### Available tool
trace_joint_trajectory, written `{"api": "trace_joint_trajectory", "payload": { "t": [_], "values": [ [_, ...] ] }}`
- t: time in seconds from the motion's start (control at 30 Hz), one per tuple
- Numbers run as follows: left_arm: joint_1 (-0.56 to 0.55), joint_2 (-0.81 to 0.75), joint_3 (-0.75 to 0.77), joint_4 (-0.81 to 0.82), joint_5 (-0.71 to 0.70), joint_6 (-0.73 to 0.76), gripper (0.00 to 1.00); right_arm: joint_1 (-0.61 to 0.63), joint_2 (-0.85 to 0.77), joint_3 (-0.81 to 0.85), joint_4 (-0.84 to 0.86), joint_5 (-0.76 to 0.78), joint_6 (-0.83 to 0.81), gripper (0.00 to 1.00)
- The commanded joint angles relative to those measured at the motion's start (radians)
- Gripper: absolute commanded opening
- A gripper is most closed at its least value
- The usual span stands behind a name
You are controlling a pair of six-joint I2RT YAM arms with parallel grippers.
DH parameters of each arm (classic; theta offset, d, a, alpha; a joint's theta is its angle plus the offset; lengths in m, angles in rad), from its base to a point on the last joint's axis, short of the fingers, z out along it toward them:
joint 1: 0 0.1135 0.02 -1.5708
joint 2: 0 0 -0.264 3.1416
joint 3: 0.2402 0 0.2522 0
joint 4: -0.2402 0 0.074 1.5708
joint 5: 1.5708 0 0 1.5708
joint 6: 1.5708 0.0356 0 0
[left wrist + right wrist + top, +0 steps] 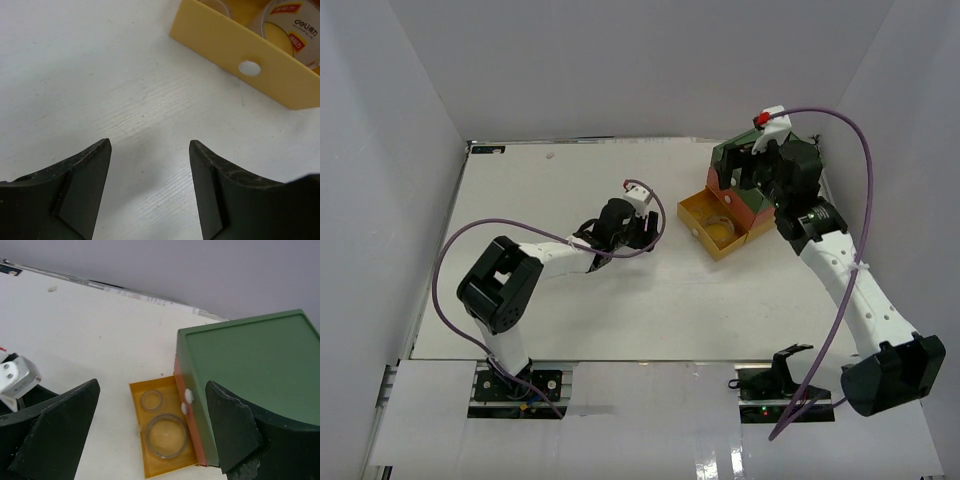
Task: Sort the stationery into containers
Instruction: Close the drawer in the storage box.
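Note:
The three-drawer chest [732, 160] stands at the back right, its green top [250, 365] in the right wrist view. The green and orange-red drawers look shut. The yellow bottom drawer [698, 212] is pulled out and holds the larger beige tape roll [166, 435] and the smaller clear tape roll [151, 400]. My right gripper [152, 386] is open and empty, above the chest [745, 170]. My left gripper [150, 145] is open and empty, low over the table just left of the drawer front [220, 47] with its white knob [249, 67]; it also shows in the top view [650, 232]. No markers or pens are in view.
White walls enclose the table on three sides. The chest sits close to the right wall. The left arm's wrist [15, 380] shows at the left edge of the right wrist view. A purple cable [865, 160] loops above the right arm.

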Motion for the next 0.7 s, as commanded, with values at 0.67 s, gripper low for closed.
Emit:
{"api": "trace_joint_trajectory", "payload": {
  "t": [0.67],
  "values": [
    [-0.059,0.251,0.179,0.211,0.14,-0.021,0.62,-0.304,0.319,0.105,-0.068,-0.081,-0.107,0.94]
  ]
}}
